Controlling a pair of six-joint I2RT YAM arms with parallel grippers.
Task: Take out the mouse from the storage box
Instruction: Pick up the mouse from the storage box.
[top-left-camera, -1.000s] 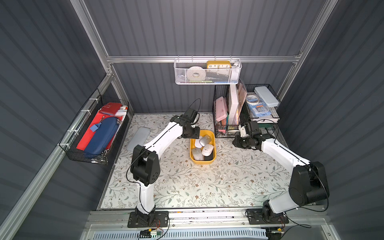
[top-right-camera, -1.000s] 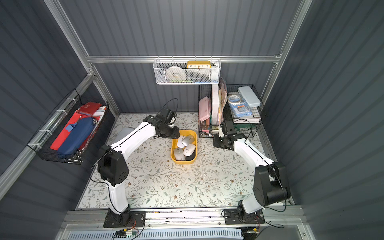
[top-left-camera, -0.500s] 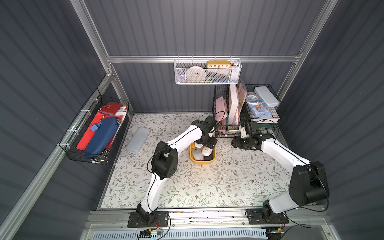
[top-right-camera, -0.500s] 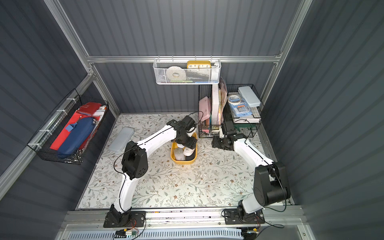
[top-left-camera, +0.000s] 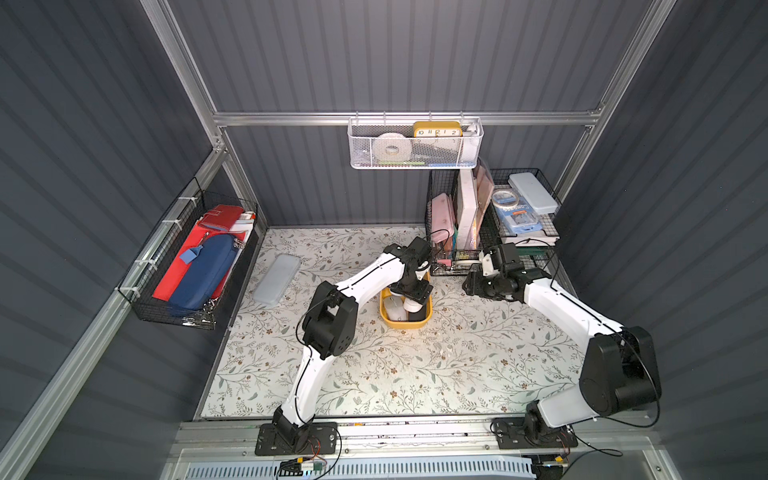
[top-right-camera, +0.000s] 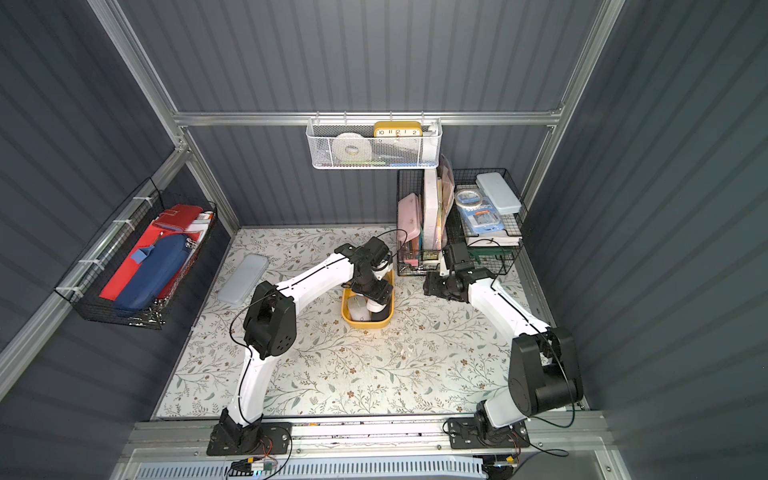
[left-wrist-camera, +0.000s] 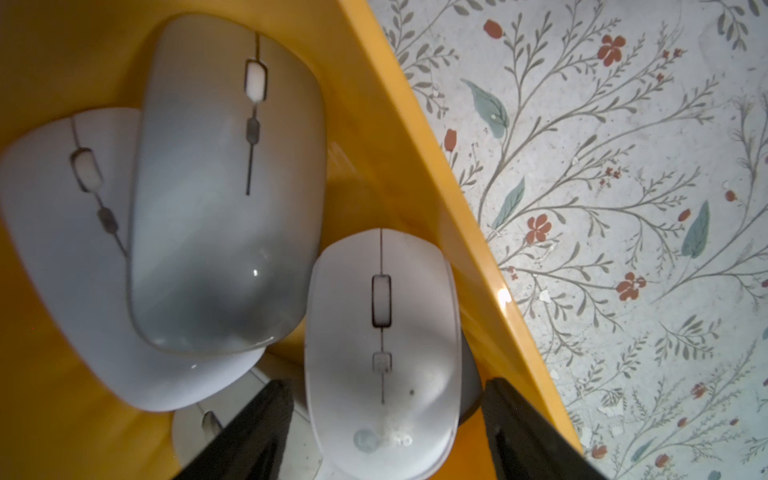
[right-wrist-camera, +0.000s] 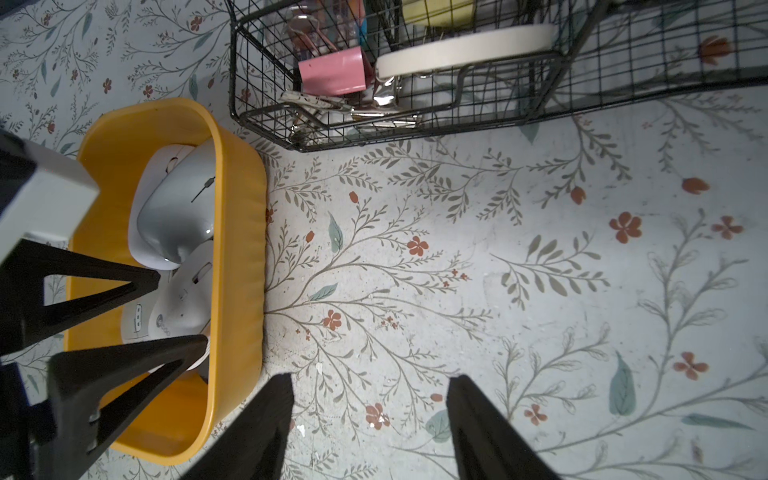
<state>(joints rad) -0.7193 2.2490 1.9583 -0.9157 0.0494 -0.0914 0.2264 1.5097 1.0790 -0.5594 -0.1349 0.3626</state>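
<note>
A second ago the left gripper (left-wrist-camera: 386, 386) hung half open off the 11 o'clock corner of the storage box (top-left-camera: 405, 325). It has since swung over the tub and spread its jaws, which now straddle the white mouse (left-wrist-camera: 382, 332) lying along the box's 3 o'clock wall, apparently not yet touching it (two greyer mice (left-wrist-camera: 224, 187) overlap toward the 12 o'clock end). The reach is still going on, and closing comes after it. The right gripper (right-wrist-camera: 370, 384), at 3 o'clock from the box beside the black wire basket (top-left-camera: 434, 232), is parting its jaws wide and holds nothing.
</note>
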